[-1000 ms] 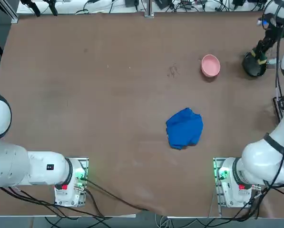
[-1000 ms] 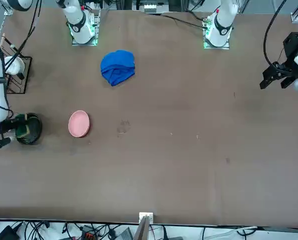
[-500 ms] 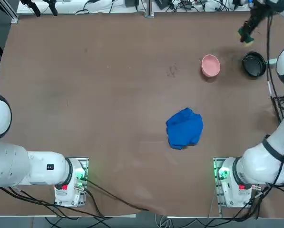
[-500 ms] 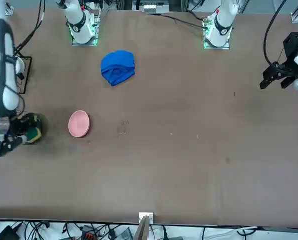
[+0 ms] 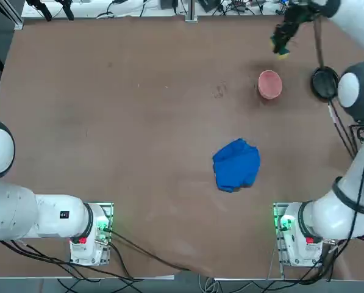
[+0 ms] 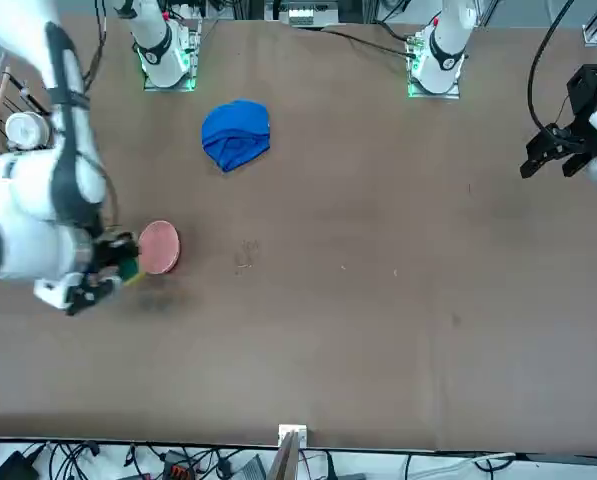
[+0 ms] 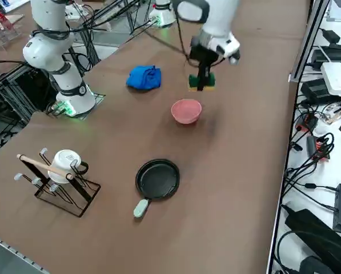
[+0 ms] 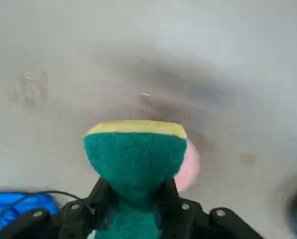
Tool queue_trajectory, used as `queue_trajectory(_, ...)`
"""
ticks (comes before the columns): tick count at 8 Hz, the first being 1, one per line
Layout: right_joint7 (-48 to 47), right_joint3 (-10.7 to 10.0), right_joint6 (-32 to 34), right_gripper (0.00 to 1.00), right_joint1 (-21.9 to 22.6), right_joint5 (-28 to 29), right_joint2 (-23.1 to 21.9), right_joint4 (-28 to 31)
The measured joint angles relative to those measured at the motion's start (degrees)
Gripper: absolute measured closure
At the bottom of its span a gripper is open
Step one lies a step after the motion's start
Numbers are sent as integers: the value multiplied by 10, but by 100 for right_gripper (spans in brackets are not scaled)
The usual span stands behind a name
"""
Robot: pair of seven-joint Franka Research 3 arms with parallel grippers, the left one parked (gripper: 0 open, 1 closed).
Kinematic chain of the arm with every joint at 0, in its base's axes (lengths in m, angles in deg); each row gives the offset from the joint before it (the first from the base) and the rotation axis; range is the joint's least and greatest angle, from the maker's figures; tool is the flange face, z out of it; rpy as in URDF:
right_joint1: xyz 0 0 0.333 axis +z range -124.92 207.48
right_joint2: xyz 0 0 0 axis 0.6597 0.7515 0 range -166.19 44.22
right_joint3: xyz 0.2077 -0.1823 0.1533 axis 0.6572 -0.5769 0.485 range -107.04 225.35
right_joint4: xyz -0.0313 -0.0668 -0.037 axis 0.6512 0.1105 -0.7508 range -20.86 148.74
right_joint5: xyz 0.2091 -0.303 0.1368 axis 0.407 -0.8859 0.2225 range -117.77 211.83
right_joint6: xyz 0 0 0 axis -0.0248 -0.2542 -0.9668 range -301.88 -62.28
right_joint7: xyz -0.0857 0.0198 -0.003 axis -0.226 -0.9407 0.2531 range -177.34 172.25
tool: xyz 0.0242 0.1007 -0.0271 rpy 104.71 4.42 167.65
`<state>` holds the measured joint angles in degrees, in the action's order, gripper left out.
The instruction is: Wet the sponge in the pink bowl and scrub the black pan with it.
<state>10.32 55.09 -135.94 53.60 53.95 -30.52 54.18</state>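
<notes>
The sponge [image 8: 136, 154] has a green layer and a yellow layer, its free end flared and its middle squeezed thin; the right gripper [image 8: 136, 199] has its jaws pinched narrow on it, in the air over the far right part of the surface [image 5: 139, 134], yellow side downward. The pink bowl [image 7: 186, 111] stands nearer than the sponge, with the black pan [image 7: 157, 178] to its right, a strip of surface between them. Left of the bowl the surface stretches wide; its far edge runs beyond the sponge. The blue cloth [image 5: 236, 165] lies nearer and a little left, while a dark rack [image 7: 73, 191] with a white mug [image 7: 64, 165] stands near right of the pan. The arm hides the pan from the front; the wrist view cuts it off and shows the bowl partly behind the sponge. Whether the sponge is wet, I cannot tell.
</notes>
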Motion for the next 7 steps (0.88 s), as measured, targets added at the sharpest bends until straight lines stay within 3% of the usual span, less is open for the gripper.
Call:
queue_trajectory(2, -109, 1, -46, 58, 76, 1, 8, 20)
queue_trajectory(7, -323, 0, -241, 60, 191, 11, 71, 83)
